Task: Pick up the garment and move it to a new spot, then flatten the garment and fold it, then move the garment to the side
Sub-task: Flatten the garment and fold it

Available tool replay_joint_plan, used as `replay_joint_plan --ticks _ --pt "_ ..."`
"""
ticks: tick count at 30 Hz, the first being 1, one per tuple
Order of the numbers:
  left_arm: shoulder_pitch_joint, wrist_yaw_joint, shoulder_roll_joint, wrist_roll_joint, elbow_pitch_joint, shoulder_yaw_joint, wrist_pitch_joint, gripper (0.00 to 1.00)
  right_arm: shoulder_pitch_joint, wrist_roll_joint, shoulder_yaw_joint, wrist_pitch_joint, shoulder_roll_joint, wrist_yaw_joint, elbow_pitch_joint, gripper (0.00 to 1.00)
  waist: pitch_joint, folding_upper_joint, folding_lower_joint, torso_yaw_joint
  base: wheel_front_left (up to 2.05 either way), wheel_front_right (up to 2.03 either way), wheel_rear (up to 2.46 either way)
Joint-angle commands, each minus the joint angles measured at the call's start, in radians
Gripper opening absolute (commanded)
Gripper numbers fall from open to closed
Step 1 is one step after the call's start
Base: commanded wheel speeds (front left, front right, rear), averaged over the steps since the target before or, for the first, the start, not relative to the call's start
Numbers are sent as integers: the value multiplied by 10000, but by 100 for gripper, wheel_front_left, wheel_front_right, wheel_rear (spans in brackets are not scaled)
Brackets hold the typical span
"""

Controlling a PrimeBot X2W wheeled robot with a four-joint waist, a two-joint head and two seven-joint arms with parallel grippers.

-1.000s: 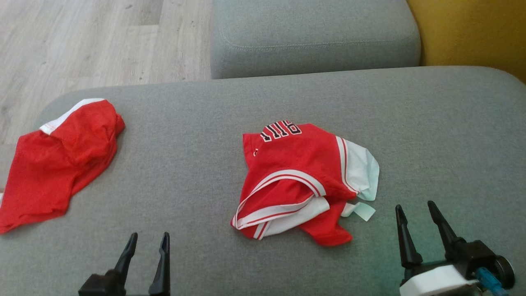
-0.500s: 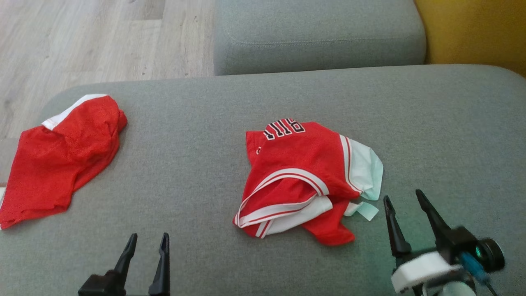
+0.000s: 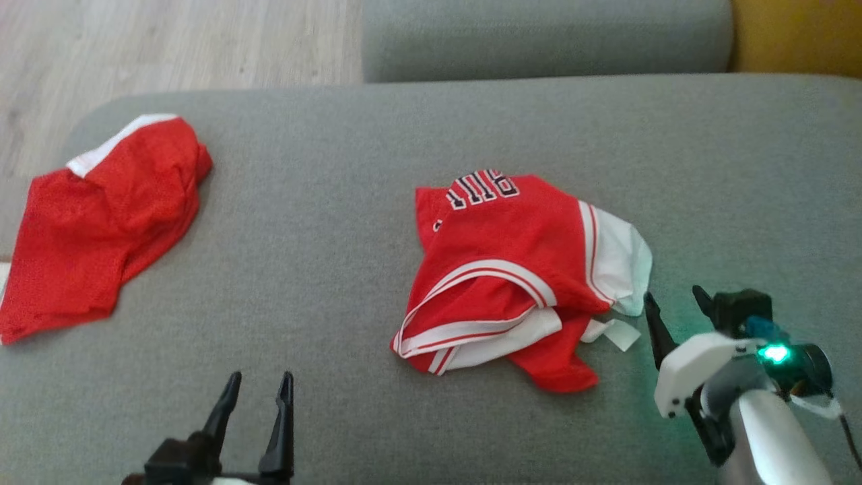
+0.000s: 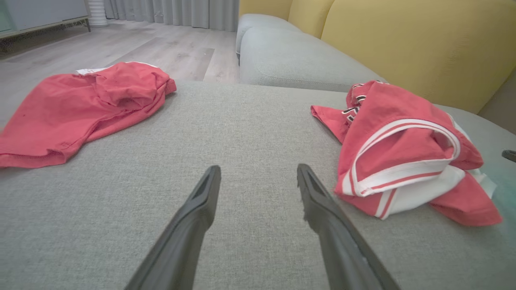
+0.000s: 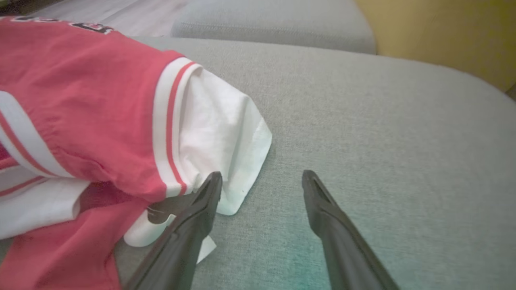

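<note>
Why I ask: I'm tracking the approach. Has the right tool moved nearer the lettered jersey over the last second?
Yes. The right tool advanced forward-left toward the jersey; one tip now sits beside its white flap.

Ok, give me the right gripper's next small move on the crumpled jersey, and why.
Probably nudge the open right gripper toward the jersey so its jaws straddle the white edge; one jaw sits just beside that edge and nothing is gripped yet.

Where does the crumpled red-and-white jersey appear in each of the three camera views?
Head view: jersey, centre, slightly right, on the grey seat.
Left wrist view: jersey, right side.
Right wrist view: jersey, left half, close up.
Shared landmark: the yellow backrest, upper right in all three.
</note>
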Motion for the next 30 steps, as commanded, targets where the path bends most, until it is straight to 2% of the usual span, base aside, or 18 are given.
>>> replay_joint_plan --ticks 1,8,14,20,21,22,23,24,30 --pt "-598 41 -71 -69 -292 238 -122 100 -600 155 226 66 30 -7 -200 100 154 0 0 100 0 0 0" --pt "-807 139 -71 -118 -244 120 -122 100 -1130 1125 523 436 138 -7 266 100 435 0 0 220 0 0 0" --pt "-1005 219 -71 -143 -262 -21 -122 100 -1574 1304 805 767 174 -7 705 100 753 0 0 235 0 0 0" --pt "-1270 265 -72 -166 -246 -167 -122 100 -2127 1199 622 1080 194 -7 1261 100 1037 0 0 301 0 0 0" --pt "-1301 277 -72 -174 -236 -183 -122 100 -2198 1183 637 1167 196 -7 1376 82 1063 0 0 311 0 0 0" --pt "-1326 290 -72 -184 -223 -199 -122 100 -2262 1190 618 1239 198 -7 1479 41 1088 0 0 320 0 0 0" --pt "-1349 301 -72 -194 -210 -216 -122 100 -2320 1199 594 1288 200 -7 1563 9 1109 0 0 329 0 0 0" --pt "-1369 314 -72 -206 -197 -230 -122 100 -2378 1205 568 1307 201 -7 1617 0 1123 0 0 335 0 0 0" --pt "-1382 391 -72 -270 -133 -241 -122 100 -2944 661 368 710 194 -7 1256 0 1014 0 0 301 0 0 0"
